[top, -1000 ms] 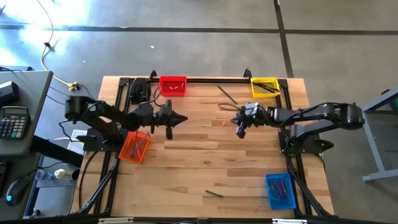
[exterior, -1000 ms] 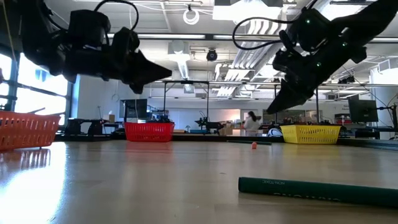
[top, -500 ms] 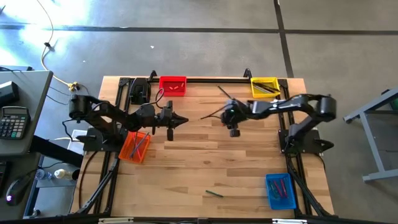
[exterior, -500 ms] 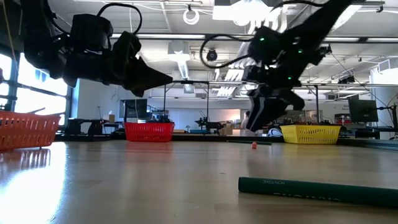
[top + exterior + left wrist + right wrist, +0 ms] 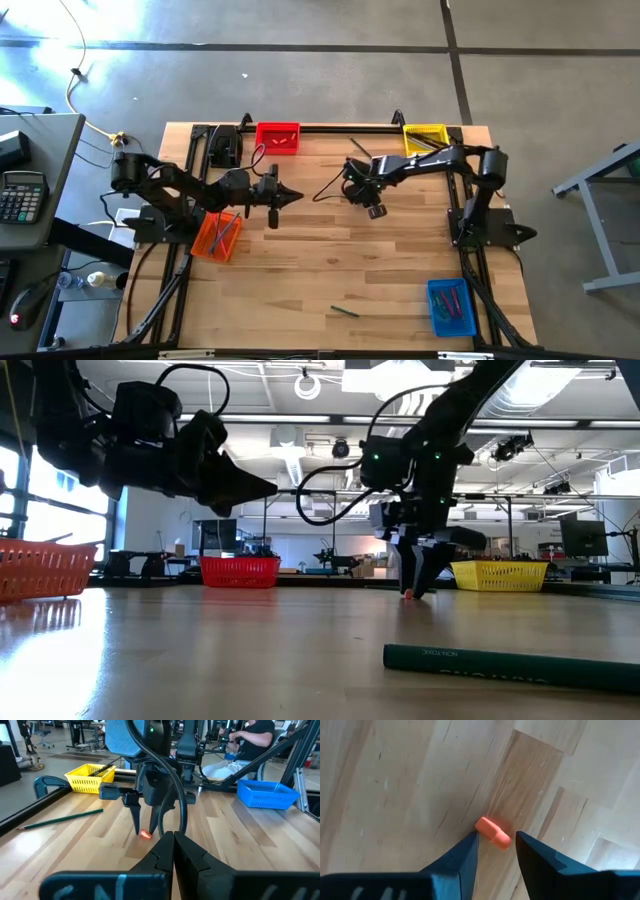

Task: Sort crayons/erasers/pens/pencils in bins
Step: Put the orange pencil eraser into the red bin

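With its fingers narrowly parted over the small orange rubber eraser on the wooden bench, the right pincer could nudge the eraser aside while closing, because one fingertip already crowds its end.

An orange eraser, a small rounded block, lies flat on the table mid-board. A green pencil lies near the front edge. The red bin and yellow bin sit along the far edge, the orange bin at left, the blue bin front right.
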`<state>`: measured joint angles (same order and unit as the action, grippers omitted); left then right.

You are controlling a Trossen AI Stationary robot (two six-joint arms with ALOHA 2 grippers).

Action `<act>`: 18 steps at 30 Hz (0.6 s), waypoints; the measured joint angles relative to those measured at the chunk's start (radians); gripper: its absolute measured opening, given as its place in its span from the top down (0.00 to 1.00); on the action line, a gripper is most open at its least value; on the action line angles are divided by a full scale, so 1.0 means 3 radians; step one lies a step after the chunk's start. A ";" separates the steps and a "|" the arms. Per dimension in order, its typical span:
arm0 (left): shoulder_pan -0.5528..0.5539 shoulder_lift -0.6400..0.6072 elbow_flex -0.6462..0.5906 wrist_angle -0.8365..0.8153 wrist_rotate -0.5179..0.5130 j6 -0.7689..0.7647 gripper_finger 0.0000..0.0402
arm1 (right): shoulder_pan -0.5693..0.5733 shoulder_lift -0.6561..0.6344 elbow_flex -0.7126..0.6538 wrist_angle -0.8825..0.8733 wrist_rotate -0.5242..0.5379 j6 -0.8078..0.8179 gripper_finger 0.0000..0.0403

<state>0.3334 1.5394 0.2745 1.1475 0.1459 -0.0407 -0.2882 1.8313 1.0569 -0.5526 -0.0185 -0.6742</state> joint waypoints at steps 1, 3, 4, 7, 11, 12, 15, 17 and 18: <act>-0.0006 0.0000 0.0000 -0.0003 -0.0001 -0.0022 1.00 | 0.0000 0.0001 0.0000 0.0000 -0.0015 0.0019 0.69; -0.0023 0.0000 0.0000 -0.0008 -0.0001 -0.0053 1.00 | -0.0003 0.0000 -0.0004 0.0001 -0.0069 0.0138 0.72; -0.0030 0.0000 0.0000 -0.0008 -0.0002 -0.0076 1.00 | -0.0007 -0.0007 -0.0007 0.0003 -0.0103 0.0198 0.74; -0.0047 0.0000 0.0000 -0.0028 -0.0001 -0.0115 1.00 | -0.0056 -0.0007 -0.0012 0.0001 -0.0282 0.0378 0.83; -0.0047 0.0001 0.0000 -0.0152 -0.0004 -0.0165 1.00 | -0.0157 -0.0001 -0.0018 0.0024 -0.0474 0.0690 0.97; -0.0047 0.0001 0.0000 -0.0166 -0.0015 -0.0203 1.00 | -0.0177 -0.0012 -0.0043 0.0058 -0.0510 0.0798 0.98; -0.0062 0.0001 0.0000 -0.0175 0.0006 -0.0293 1.00 | -0.0196 -0.0126 -0.0255 0.0351 -0.0533 0.1088 0.97; -0.0096 0.0001 0.0000 -0.0177 0.0012 -0.0228 1.00 | -0.0193 -0.0246 -0.0468 0.0668 -0.0554 0.1331 0.97; -0.0116 0.0001 0.0000 -0.0177 0.0013 -0.0165 0.99 | -0.0184 -0.0314 -0.0600 0.0877 -0.0576 0.1491 0.98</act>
<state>0.2986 1.5398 0.2745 1.0943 0.1497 -0.0901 -0.3434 1.7371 0.8769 -0.2894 -0.1912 -0.2270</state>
